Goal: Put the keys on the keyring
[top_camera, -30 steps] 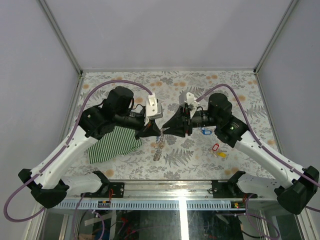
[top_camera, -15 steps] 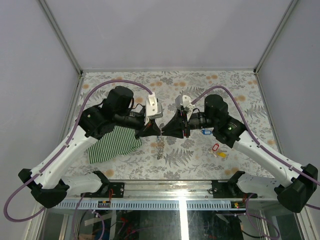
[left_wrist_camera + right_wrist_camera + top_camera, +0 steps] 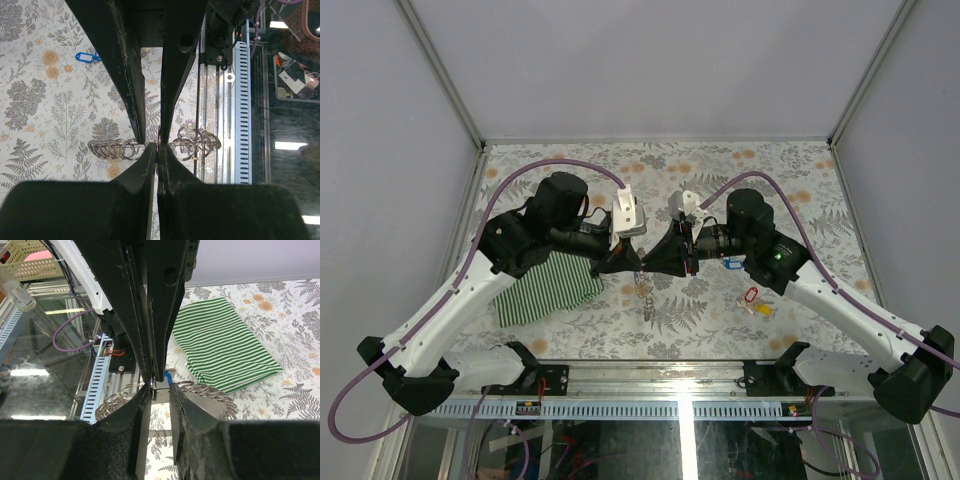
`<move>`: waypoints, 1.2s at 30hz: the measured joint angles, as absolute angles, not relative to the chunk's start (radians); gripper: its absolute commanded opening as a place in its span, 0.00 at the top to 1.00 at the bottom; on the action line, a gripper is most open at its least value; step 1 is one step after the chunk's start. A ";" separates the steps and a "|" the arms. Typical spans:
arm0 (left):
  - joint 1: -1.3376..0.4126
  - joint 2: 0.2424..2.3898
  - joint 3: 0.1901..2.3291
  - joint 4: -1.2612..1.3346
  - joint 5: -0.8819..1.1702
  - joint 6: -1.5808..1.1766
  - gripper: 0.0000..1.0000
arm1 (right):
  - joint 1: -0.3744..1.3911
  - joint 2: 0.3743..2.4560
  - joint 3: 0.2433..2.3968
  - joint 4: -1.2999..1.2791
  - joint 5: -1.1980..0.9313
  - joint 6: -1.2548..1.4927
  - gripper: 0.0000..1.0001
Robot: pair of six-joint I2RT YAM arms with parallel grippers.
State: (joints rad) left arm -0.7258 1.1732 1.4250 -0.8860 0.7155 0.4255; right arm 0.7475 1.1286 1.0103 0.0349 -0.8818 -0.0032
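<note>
The left gripper (image 3: 157,151) has its fingers squeezed tight on the keyring (image 3: 112,149). It holds the ring up in the air over the table (image 3: 740,170), and the shiny loops hang out on both sides of the fingers. The right gripper (image 3: 156,390) is nose to nose with it, right at the ring. Its fingers show a thin gap, and I cannot tell if they pinch the ring or hold anything. A small blue bit (image 3: 168,375) sits by its tips, too small to make out. The blue key (image 3: 728,264), the red key (image 3: 751,295) and the yellow key (image 3: 761,309) lie on the table under the right arm, well apart from the ring. The green striped cloth (image 3: 225,347) lies under the left arm. I think things could go wrong here. The ring is thin and floppy, so if the right fingers push or tug it sideways, it could slip out of the left fingers and drop. The two sets of fingers are so close that they could bump. If the right fingers close on nothing, the ring will not open for a key.
</note>
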 measured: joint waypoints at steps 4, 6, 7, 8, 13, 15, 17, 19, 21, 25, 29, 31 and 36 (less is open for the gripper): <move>-0.726 1.173 1.425 -0.886 0.716 0.426 1.00 | 0.748 1.128 1.010 0.035 -0.878 -0.004 0.70; -0.726 1.173 1.425 -0.886 0.715 0.426 1.00 | 0.748 1.128 1.010 0.036 -0.876 -0.005 0.72; -0.726 1.173 1.425 -0.886 0.715 0.426 1.00 | 0.748 1.128 1.010 0.036 -0.876 -0.005 0.73; -0.726 1.173 1.425 -0.886 0.715 0.426 1.00 | 0.748 1.128 1.010 0.035 -0.876 -0.006 0.75; -0.726 1.173 1.425 -0.886 0.709 0.426 1.00 | 0.749 1.128 1.010 0.035 -0.881 -0.009 0.90; -0.726 1.173 1.425 -0.886 0.704 0.426 1.00 | 0.751 1.127 1.010 0.035 -0.883 -0.010 0.94; -0.726 1.173 1.425 -0.886 0.700 0.426 1.00 | 0.752 1.127 1.010 0.034 -0.884 -0.012 0.96; -0.726 1.173 1.425 -0.886 0.699 0.426 1.00 | 0.752 1.127 1.010 0.034 -0.884 -0.012 0.97; -0.726 1.173 1.425 -0.886 0.698 0.426 1.00 | 0.752 1.127 1.010 0.034 -0.884 -0.012 0.89; -0.726 1.173 1.425 -0.886 0.699 0.426 1.00 | 0.752 1.127 1.010 0.036 -0.880 -0.010 0.78; -0.727 1.173 1.425 -0.886 0.699 0.426 1.00 | 0.752 1.119 1.010 0.037 -0.875 -0.011 0.75; -0.727 1.173 1.425 -0.886 0.699 0.426 1.00 | 0.752 1.110 1.010 0.037 -0.873 -0.012 0.75; -0.727 1.173 1.425 -0.886 0.699 0.426 1.00 | 0.752 1.093 1.010 0.037 -0.872 -0.016 0.73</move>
State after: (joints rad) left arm -0.7269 1.1732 1.4250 -0.8864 0.6991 0.4263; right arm 0.7517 1.0931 1.0103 0.0368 -0.8722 -0.0162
